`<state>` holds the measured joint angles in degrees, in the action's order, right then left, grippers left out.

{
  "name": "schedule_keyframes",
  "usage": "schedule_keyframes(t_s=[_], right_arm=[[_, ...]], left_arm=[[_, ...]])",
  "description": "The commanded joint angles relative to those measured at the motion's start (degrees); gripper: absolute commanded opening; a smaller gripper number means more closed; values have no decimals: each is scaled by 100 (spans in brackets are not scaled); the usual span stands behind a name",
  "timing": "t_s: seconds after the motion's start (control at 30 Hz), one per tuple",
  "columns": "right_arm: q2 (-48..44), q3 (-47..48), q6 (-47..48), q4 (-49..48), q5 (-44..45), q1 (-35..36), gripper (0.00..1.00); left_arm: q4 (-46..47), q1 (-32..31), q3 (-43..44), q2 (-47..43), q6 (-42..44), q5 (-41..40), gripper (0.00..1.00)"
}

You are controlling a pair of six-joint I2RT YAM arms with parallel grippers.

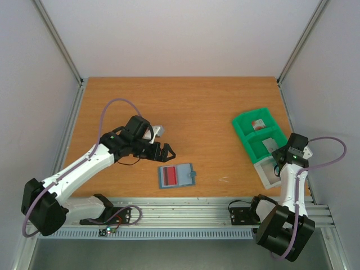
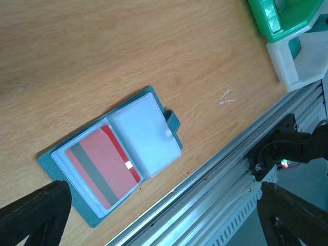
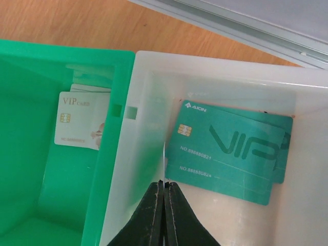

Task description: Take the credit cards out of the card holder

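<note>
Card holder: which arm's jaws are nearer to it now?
Left arm: jaws open just beyond the card holder. Right arm: jaws shut, far off over the white bin.

The card holder [image 1: 176, 176] lay spread near the table's [image 1: 197, 107] 6 o'clock edge, a credit card [image 1: 169, 176] in its 9 o'clock panel. At the holder's 2 o'clock stood the bin [image 1: 256, 135], a loose card [image 3: 79, 120] inside. The box [image 1: 269, 173] touched the bin's 5 o'clock end and held stacked cards [image 3: 225, 151].

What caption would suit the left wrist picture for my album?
Open left gripper hovering over the spread card holder, a red card in one clear pocket.
</note>
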<state>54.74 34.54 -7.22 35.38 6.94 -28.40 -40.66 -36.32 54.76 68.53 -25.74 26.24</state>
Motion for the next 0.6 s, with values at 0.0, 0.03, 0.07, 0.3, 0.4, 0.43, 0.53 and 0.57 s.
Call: schedule_keyframes(t_s=[0.0,0.03,0.07,0.3,0.4,0.43,0.53,0.57], right_arm=[[20,32,222,-204,-69,-68,1],[13,28,248,-205,-37,-69,1],[-11,14,260,-218,6,-69,2],[219,-28,269,-467,-70,-197,2],[262,-33,311,-462,12,-234,4],[254,-42,334,-461,55,-252,6],[268,-68,383,-450,171,-288,10],[285,-78,392,-446,206,-295,11]], left_arm=[[1,29,166,116,115,-41,99],[5,33,159,124,113,-40,99],[6,29,151,120,113,-44,99],[-52,30,180,143,189,-128,99],[-50,29,193,130,183,-133,99],[-50,28,193,137,183,-136,99],[-107,32,225,138,222,-159,99],[-142,28,235,128,232,-179,99]])
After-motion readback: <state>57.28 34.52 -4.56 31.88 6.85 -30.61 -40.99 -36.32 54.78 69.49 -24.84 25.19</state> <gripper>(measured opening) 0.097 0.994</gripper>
